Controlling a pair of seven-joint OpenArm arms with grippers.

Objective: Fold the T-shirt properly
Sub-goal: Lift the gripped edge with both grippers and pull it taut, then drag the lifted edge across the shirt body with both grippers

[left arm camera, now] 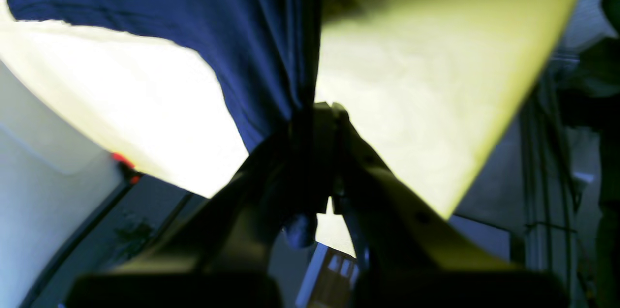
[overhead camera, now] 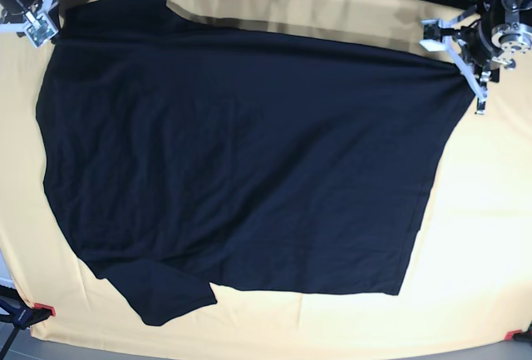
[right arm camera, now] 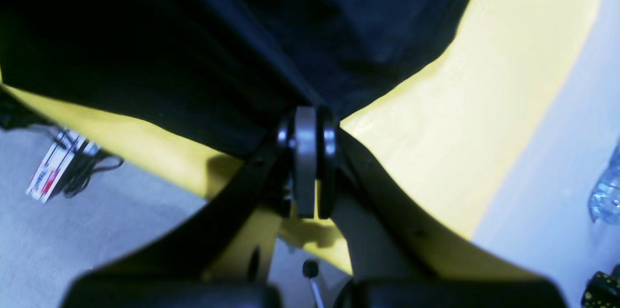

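The T-shirt (overhead camera: 233, 160) lay spread across the yellow cloth (overhead camera: 482, 235) on the desk — its far corners pinched tight in the left claw (overhead camera: 464, 56) and right claw (overhead camera: 41, 23), seemingly to draw it taut.

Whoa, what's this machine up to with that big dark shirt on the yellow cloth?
A two-armed robot is working on folding a dark T-shirt spread over a yellow cloth. Each arm has pinched one of the shirt's far corners: the left gripper and the right gripper both have their jaws closed on the fabric. The shirt otherwise lies mostly flat and unfolded, one sleeve pointing toward the near edge. No fold has been made yet.
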